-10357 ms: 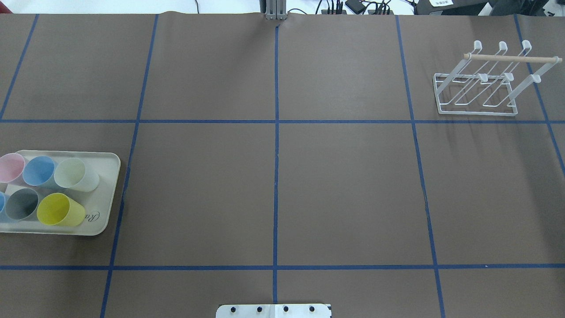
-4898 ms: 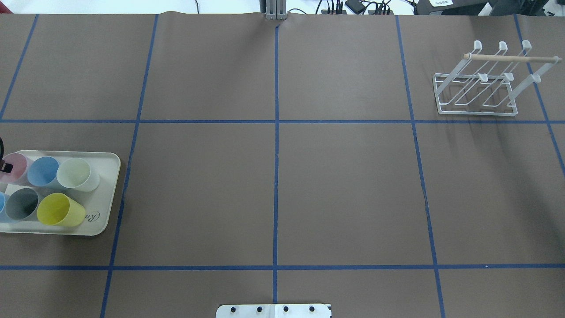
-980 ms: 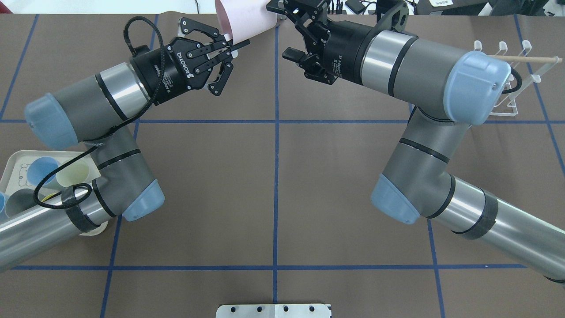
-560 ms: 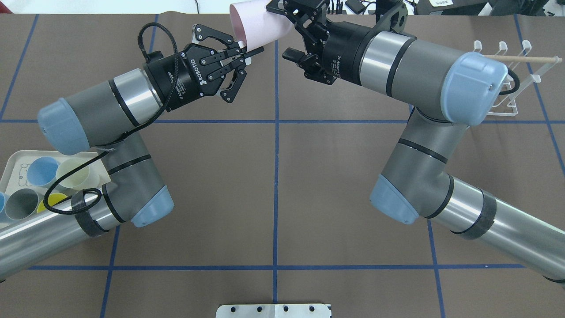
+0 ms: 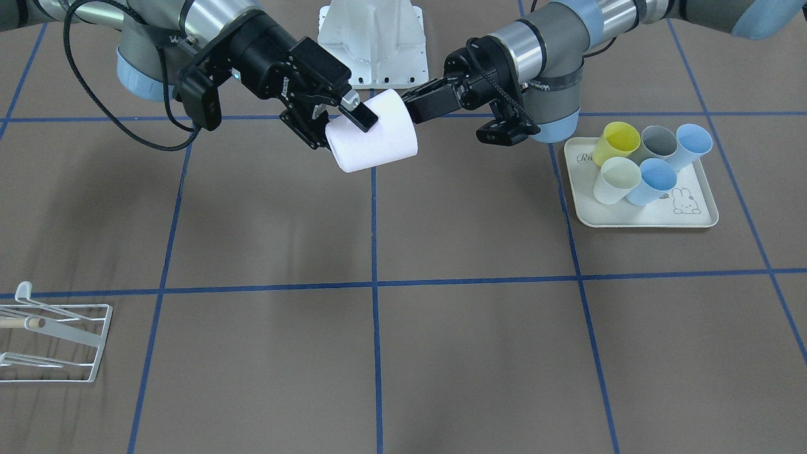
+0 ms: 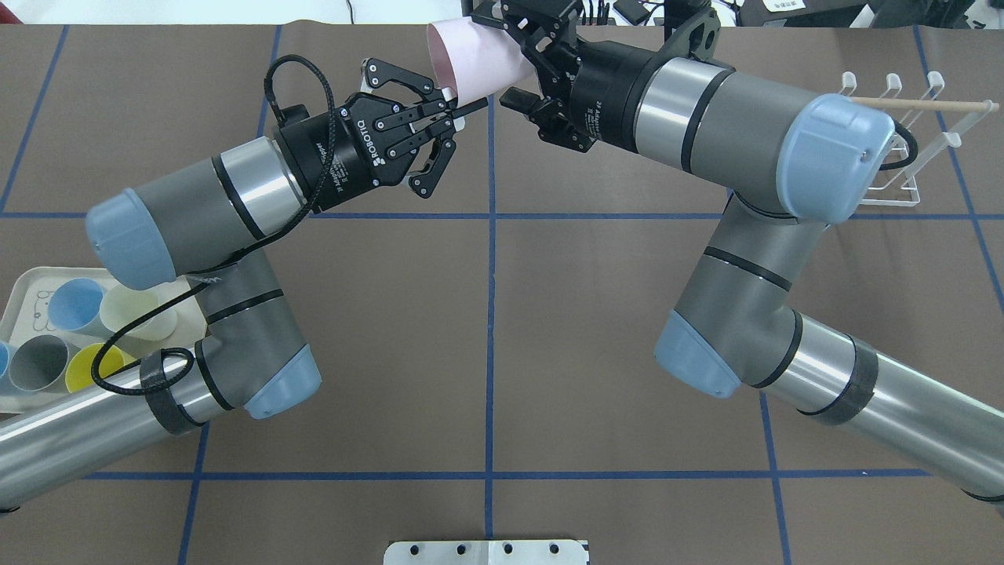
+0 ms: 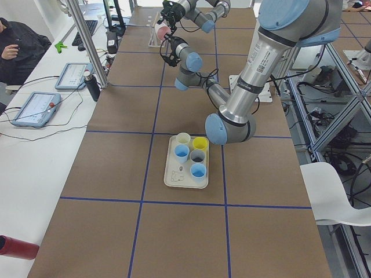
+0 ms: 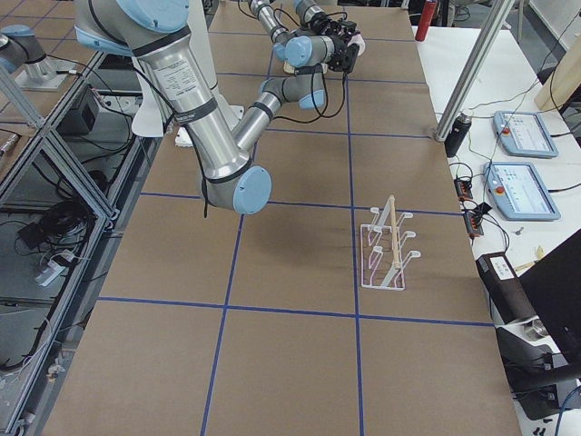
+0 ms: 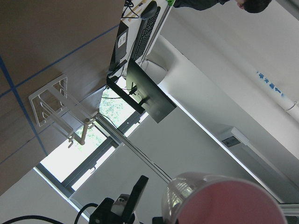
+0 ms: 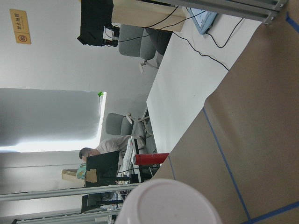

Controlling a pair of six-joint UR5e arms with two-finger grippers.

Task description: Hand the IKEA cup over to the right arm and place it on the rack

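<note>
I see the pale pink plastic cup (image 6: 478, 63) mid-air above the brown desk (image 6: 612, 314), left claw (image 6: 460, 108) pinching its rim, right claw (image 5: 339, 128) spread astride its base end, white wire rack (image 8: 386, 245) well apart.

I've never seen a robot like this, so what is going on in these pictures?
These are two robot arms at a brown table with blue tape lines. Each picture shows the same moment from another camera: above, in front, at each end, and on each wrist. The left gripper pinches the rim of a pink cup in the air, and the right gripper is open around it, ready to take it. On the table lies a cream tray with five more cups, and far off stands a white wire rack.
</note>
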